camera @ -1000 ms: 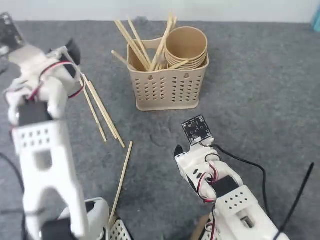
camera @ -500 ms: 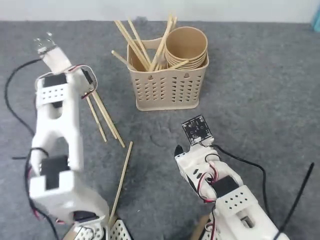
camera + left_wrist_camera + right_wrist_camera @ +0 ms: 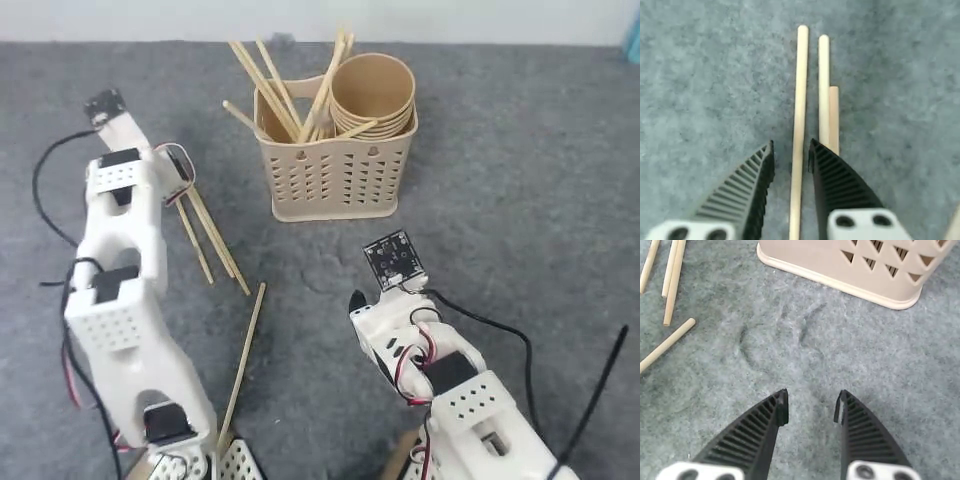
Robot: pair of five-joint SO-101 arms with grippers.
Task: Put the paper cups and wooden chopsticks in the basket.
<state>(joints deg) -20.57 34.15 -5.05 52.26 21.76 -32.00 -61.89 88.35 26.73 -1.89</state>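
Pale wood, round and slim: one chopstick lies lengthwise between the left gripper's black ribbed jaws, which stand narrowly apart around it without clearly pinching it. Two more chopsticks lie just beside one jaw, side by side on the grey carpet. The right gripper hangs moderately open over the carpet, holding nothing, several chopsticks off to its left. Ahead of it stands the beige perforated basket, holding stacked tan paper cups and several leaning chopsticks.
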